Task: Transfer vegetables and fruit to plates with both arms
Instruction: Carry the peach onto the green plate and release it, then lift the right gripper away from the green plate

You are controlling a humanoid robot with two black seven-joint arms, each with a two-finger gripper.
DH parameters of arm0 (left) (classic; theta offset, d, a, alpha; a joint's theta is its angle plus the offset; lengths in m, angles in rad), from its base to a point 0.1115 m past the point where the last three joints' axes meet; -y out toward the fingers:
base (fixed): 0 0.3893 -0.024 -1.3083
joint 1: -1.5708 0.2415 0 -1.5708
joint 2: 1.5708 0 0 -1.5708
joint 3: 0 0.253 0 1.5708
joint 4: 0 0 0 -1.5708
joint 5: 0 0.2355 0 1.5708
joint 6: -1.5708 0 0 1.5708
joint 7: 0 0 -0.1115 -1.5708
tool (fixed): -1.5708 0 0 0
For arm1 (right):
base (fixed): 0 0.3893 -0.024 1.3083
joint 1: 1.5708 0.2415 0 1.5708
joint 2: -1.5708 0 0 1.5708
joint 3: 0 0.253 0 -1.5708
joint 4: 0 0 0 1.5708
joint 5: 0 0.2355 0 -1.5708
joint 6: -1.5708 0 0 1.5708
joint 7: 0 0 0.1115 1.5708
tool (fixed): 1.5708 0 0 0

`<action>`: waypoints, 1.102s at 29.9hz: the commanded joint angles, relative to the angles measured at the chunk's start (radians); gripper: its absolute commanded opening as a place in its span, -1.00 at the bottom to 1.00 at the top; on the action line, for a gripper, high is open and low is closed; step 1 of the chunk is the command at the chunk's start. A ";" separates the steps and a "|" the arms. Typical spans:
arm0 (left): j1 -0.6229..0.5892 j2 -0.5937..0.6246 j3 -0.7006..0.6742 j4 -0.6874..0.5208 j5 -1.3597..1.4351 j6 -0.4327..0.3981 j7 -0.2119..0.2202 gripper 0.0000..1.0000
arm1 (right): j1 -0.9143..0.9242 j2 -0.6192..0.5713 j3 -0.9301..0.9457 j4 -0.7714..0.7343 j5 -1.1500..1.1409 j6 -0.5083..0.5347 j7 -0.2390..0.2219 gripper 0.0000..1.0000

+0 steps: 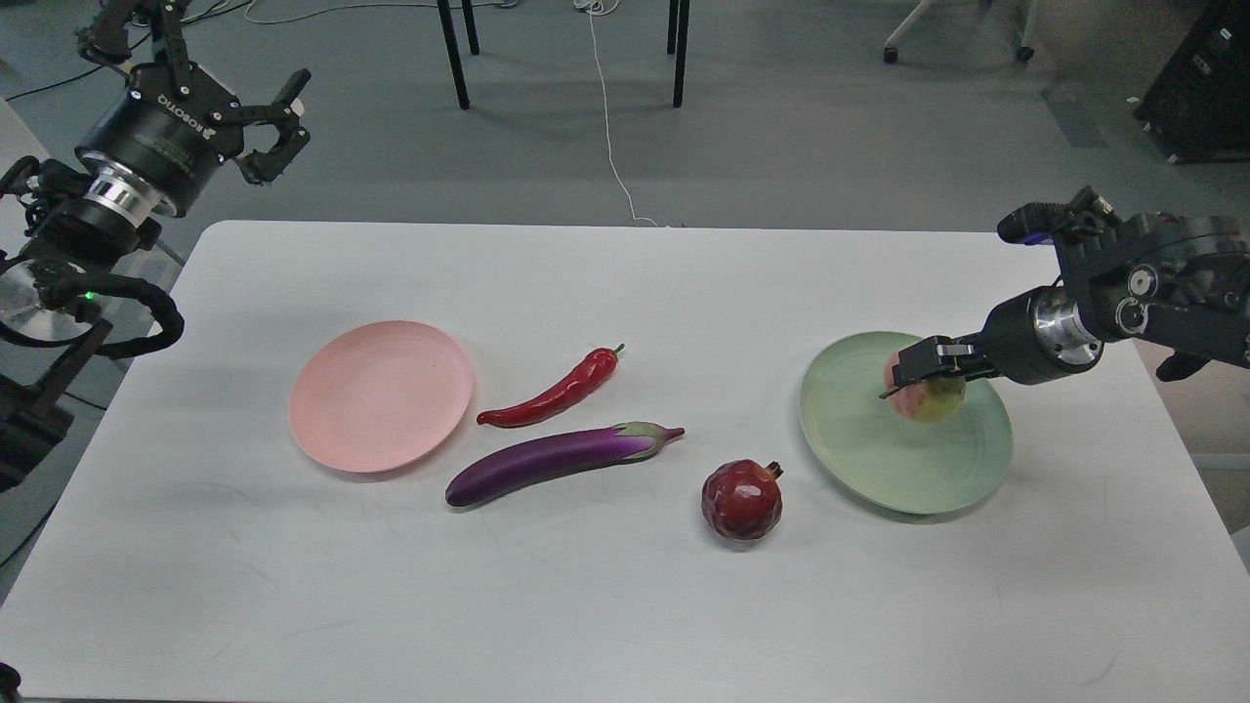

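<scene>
My right gripper [918,374] is shut on the yellow-pink peach [928,398] and holds it over the pale green plate [879,459] at the right of the table. The dark red pomegranate [742,500] sits on the table left of that plate. The purple eggplant [557,461] and the red chili pepper [557,394] lie mid-table. The pale pink plate [379,394] lies bare at the left. My left gripper [278,127] is open and empty, raised beyond the table's far left corner.
The white table [586,605] has bare room along its front and back. Chair legs [454,54] and a white cable [610,127] are on the floor behind it. A dark cabinet [1206,88] stands at the far right.
</scene>
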 commanded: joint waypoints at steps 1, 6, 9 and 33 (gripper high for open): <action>0.002 -0.002 0.001 0.000 0.000 0.000 0.001 0.96 | -0.065 0.007 0.047 -0.023 0.000 0.000 -0.002 0.23; -0.014 -0.002 0.001 0.000 0.000 0.009 -0.003 0.96 | -0.074 0.010 0.070 -0.052 0.001 0.000 -0.010 0.69; -0.026 -0.004 0.002 0.000 0.000 0.017 0.001 0.96 | -0.091 0.010 0.096 -0.056 0.001 0.000 -0.012 0.86; -0.103 0.082 0.051 -0.158 0.466 -0.023 -0.002 0.96 | -0.194 -0.090 0.808 -0.162 0.377 0.000 -0.012 0.96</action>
